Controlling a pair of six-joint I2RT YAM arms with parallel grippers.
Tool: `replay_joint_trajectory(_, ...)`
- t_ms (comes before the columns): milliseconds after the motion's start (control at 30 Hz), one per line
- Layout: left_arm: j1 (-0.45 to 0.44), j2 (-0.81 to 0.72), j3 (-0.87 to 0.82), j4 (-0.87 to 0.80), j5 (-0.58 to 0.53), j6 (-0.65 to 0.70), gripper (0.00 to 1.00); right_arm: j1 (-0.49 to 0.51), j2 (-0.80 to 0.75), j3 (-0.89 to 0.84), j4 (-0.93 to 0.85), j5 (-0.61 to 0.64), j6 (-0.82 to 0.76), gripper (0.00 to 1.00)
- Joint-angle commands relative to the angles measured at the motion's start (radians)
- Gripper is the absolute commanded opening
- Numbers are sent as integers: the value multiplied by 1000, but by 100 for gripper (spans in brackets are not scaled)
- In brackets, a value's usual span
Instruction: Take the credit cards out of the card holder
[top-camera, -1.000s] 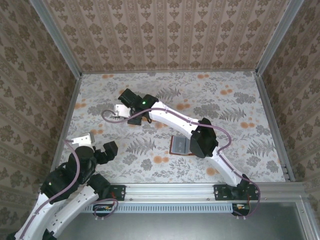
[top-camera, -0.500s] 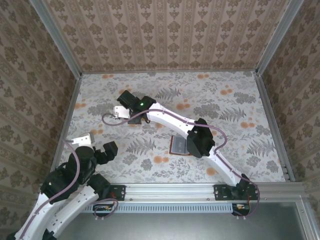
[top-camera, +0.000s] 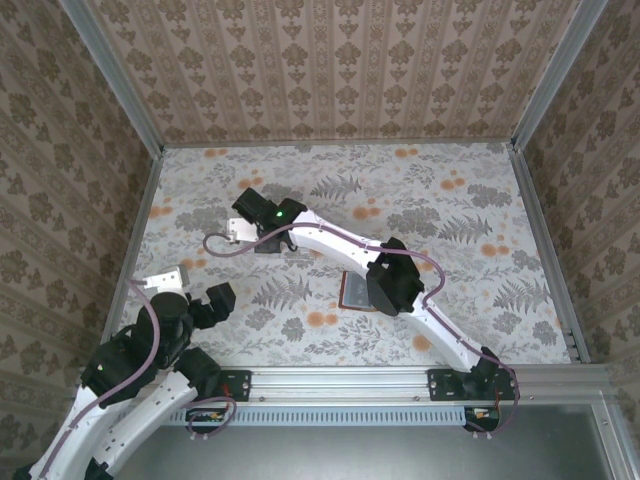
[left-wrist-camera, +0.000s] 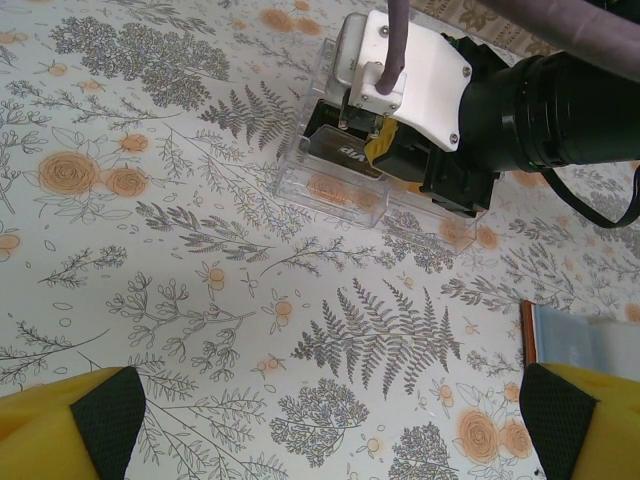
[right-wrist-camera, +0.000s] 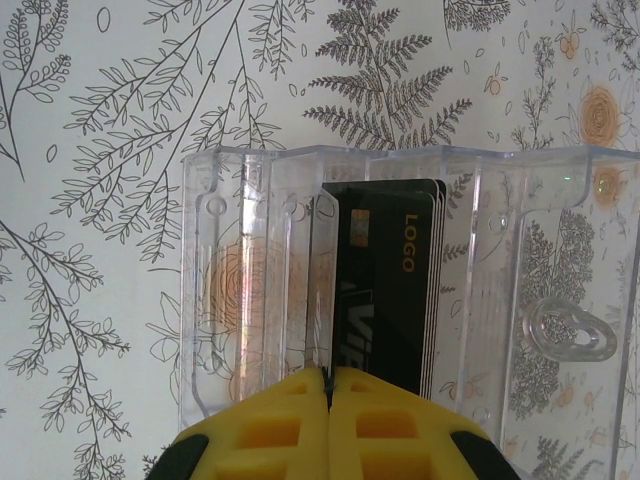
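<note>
- Right pincer (right-wrist-camera: 328, 390) is clenching shut; left pincer (left-wrist-camera: 325, 425) is hanging released.
- Credit cards (right-wrist-camera: 385, 290), just beyond the clenched pincer, are looking thin, stiff, slick: pinching an exposed edge seems best.

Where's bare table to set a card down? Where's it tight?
Free: right half of the table, between the right arm and right rail; the far strip along the back wall; the near patch between left gripper and card holder. Crowded: far left, where the right gripper sits at the clear box holding a dark card.
</note>
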Motion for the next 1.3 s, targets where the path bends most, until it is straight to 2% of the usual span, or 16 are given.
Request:
replay_joint_trajectory(0,3,-12,12,-9,-8,-7,100,-3,30,31,4,29,4,18)
replay_joint_trajectory(67,4,-15,11,-7,-6,-7,100,-4,33,27,15,47,6,32)
replay_joint_trajectory(300,4,-21,10,-6,-5,-4,100,-10,43,25,61,104,11,38)
replay_joint_trajectory(433,5,-23,8,-3,-5,-3,100,-14,37,24,96,139,17,39)
replay_joint_trajectory(700,5,-27,4,2,-5,-2,100,-15,-19,-33,149,126,34,40)
replay_joint_trajectory(767,4,-29,0,6,-1,2,100,-16,-19,-34,140,119,28,31)
replay_joint_trajectory(800,4,-28,-1,8,0,2,100,-16,-16,-33,140,120,26,30)
replay_joint_trajectory(900,4,-30,-1,8,-1,4,100,-17,-10,-36,131,117,32,33)
replay_joint_trajectory(1267,4,-33,-10,22,0,9,100,-7,-72,-117,167,120,55,35)
